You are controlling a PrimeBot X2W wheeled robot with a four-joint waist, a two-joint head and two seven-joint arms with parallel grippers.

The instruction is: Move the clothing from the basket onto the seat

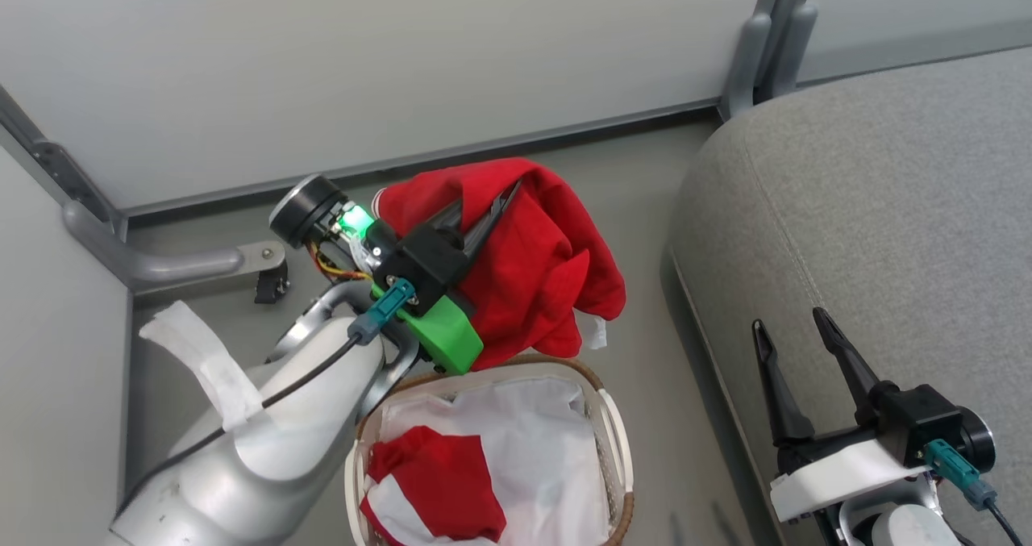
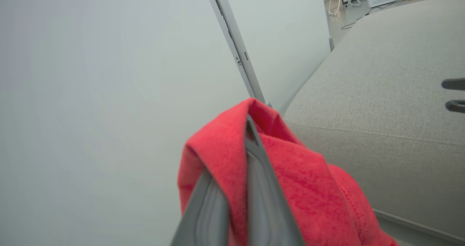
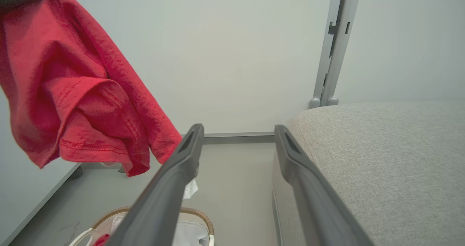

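Fingers of the left gripper [image 1: 489, 193] are pinching a fold of the red clothing [image 1: 540, 272], pressed together with the cloth between them. I am seeing that garment hanging in the air over the far rim of the basket [image 1: 617, 441], beside the seat [image 1: 887, 207] but apart from it. Through the left wrist camera the fabric is draping over one fingertip and hiding it, so I am only making out the other finger's tip resting against the fold.

I am holding the right gripper [image 1: 788, 320] by the seat's front edge, its fingers spread wide and gripping nothing.

A second red-and-white piece [image 1: 439, 481] is lying in the basket on the white liner [image 1: 532, 433]. The picture's bottom edge is cutting off the basket's near end, and my left forearm [image 1: 266, 441] is covering part of its left rim. A small white tag [image 1: 595, 332] is dangling at the raised garment's hem; its print is too small for me to read. White tape [image 1: 205, 360] is sticking up from the forearm, and I am not making out any writing on it.
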